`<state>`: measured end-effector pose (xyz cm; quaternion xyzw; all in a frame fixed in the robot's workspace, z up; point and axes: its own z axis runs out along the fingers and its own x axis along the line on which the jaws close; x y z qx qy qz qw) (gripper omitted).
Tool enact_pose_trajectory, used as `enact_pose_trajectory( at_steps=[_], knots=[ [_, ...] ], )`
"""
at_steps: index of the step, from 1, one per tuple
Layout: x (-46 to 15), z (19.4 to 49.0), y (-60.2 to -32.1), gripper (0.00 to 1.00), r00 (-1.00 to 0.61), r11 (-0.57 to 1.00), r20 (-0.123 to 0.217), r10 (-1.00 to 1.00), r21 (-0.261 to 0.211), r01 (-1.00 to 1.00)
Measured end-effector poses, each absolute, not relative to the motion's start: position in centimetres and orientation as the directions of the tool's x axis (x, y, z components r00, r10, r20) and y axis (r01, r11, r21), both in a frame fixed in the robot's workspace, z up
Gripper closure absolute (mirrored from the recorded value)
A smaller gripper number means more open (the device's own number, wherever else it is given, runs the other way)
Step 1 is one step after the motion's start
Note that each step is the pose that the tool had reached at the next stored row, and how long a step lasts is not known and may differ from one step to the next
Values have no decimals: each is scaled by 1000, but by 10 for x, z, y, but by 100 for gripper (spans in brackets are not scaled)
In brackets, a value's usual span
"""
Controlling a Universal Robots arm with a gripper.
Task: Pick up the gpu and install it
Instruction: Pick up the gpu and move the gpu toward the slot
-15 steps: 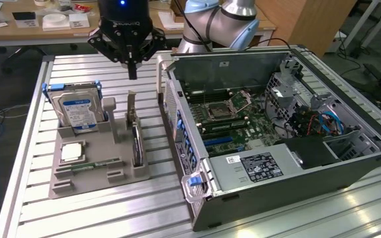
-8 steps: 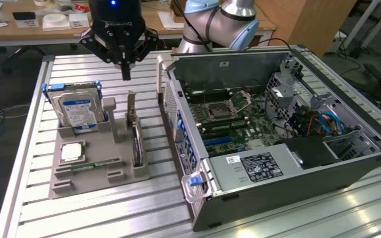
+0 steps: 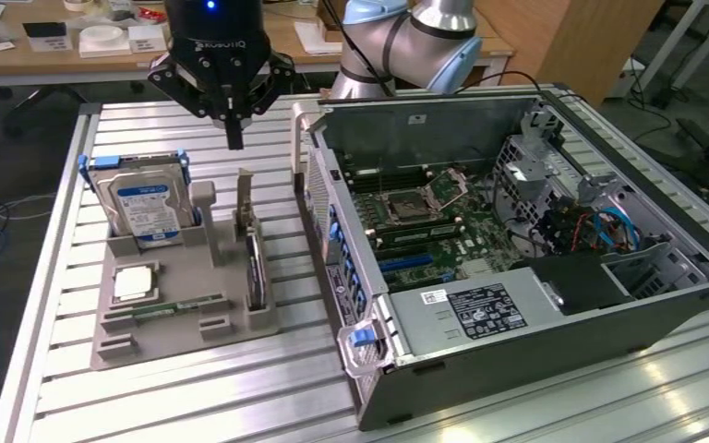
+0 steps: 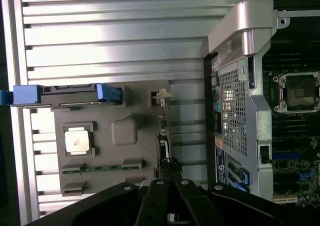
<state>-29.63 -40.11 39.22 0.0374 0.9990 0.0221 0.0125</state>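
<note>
Four parts stand in the grey tray (image 3: 163, 341) on the slatted desk (image 3: 47, 369). Exterior view, left to right:
- Drive (image 3: 145, 205) in blue rails, at the tray's 10 o'clock.
- CPU (image 3: 133, 281) and memory stick (image 3: 163, 310), toward 7 o'clock.
- gpu (image 3: 254, 263), on edge in a slot along the tray's 3 o'clock side.
- Open case (image 3: 515, 249), just beside the tray at 3 o'clock, motherboard exposed.

Gripper (image 3: 234, 138): hangs above the desk at 12 o'clock from the gpu, apart from it. Its fingers are together in a narrow tip, holding nothing. In the wrist view the gripper (image 4: 169, 178) lines up with the gpu (image 4: 164, 128), seen edge-on.

gpu look: thin, flat, dark face. A silver bracket stands upright at its far end. Top edge stands free above the slot.

Handling (judgement): light and stiff, but fragile, being a bare board with exposed components. The thin top edge gives little to pinch and could slip or tilt. Best hold looks to be across the two faces, mid-length on the top edge, clear of the bracket.
</note>
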Motion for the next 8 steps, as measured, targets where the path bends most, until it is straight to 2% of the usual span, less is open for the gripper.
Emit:
enact_pose_trajectory(
  at_steps=[5,6,7,8],
  knots=[
    [-296,392,-401,89,-997,996,-23,75,45,74],
    [-296,392,-401,83,-997,996,-23,75,45,74],
    [-296,392,-401,83,-997,996,-23,75,45,74],
    [-296,392,-401,76,-997,996,-23,75,45,74]
  ],
)
